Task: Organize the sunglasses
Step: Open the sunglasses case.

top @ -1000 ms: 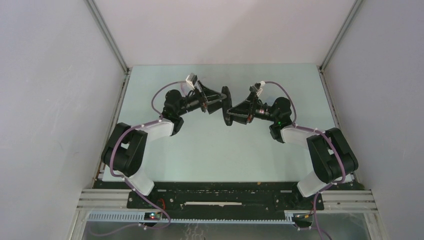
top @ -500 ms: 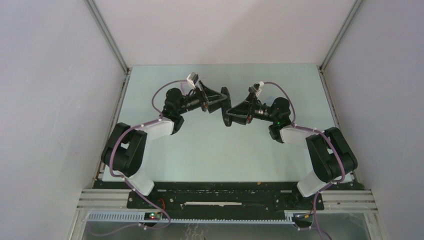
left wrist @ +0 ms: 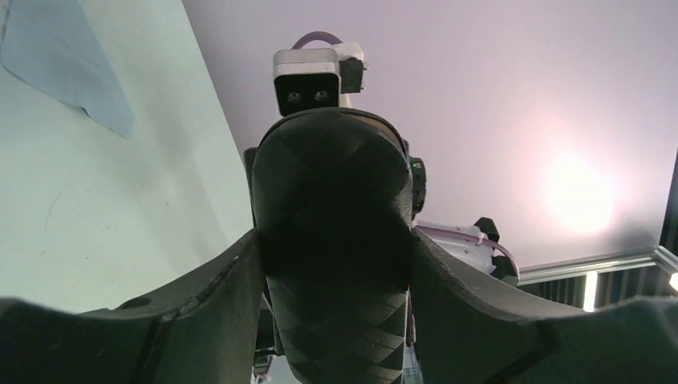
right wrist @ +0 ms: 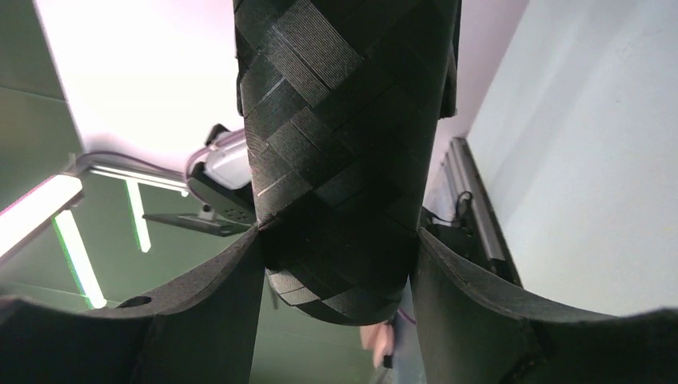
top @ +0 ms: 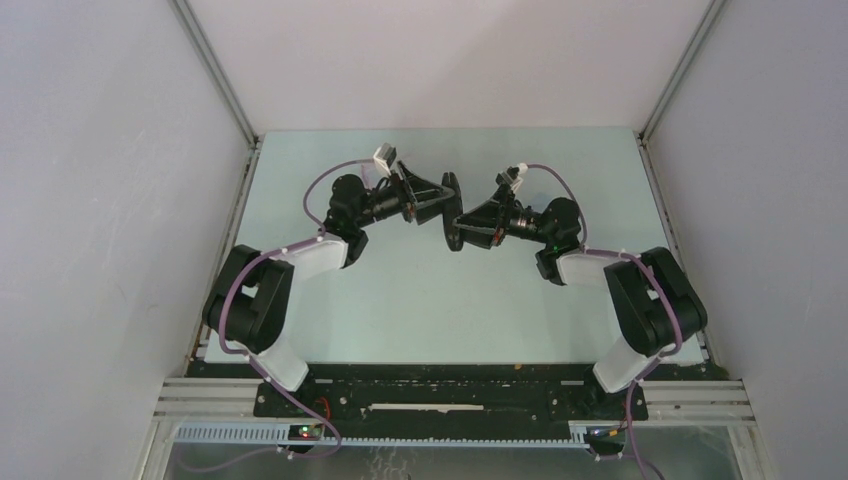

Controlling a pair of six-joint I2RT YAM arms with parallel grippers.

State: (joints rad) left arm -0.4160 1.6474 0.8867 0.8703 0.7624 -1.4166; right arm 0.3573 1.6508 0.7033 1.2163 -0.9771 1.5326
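The sunglasses are out of view. A closed black oblong case (top: 453, 212) with a woven pattern is held on edge above the table between both grippers. My left gripper (top: 438, 201) is shut on the case's far end from the left. In the left wrist view the case (left wrist: 334, 200) fills the gap between the left gripper's (left wrist: 336, 268) jaws. My right gripper (top: 468, 226) is shut on the near end from the right. In the right wrist view the case (right wrist: 344, 120) sits between the right gripper's (right wrist: 340, 256) jaws.
A small blue-grey cloth (left wrist: 68, 68) lies flat on the pale green table (top: 420, 300), seen clearly only in the left wrist view. Grey walls enclose the table on the left, right and back. The arm bases stand at the near edge.
The right arm's elbow has shifted slightly left and the wrist has nudged toward the case. The case and the left gripper have barely moved.
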